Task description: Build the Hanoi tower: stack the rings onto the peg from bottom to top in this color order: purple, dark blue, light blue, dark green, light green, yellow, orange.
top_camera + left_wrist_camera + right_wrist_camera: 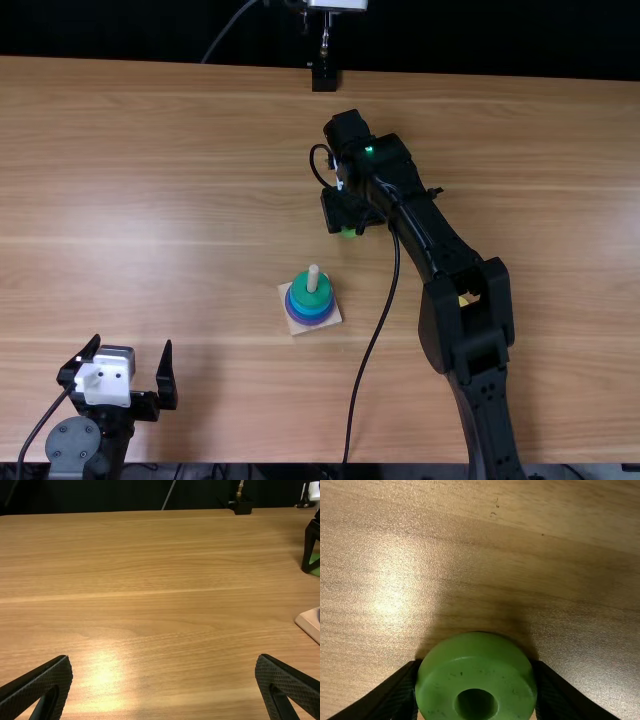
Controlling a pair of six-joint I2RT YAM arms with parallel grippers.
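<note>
Tabletop (150, 200): right end effector (346, 212) clasps half-hidden light green ring (480, 667); left end effector (132, 346) gapes empty.

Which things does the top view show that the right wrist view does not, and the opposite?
Top view: the peg with stacked rings, dark green uppermost, on a pale base; the left pincer, open. Right wrist view: the light green ring's hole, dark specks. Both: that ring at the right pincer, and the tabletop.

bright tabletop (150, 230) w/ glare patch & soft shadows
</note>
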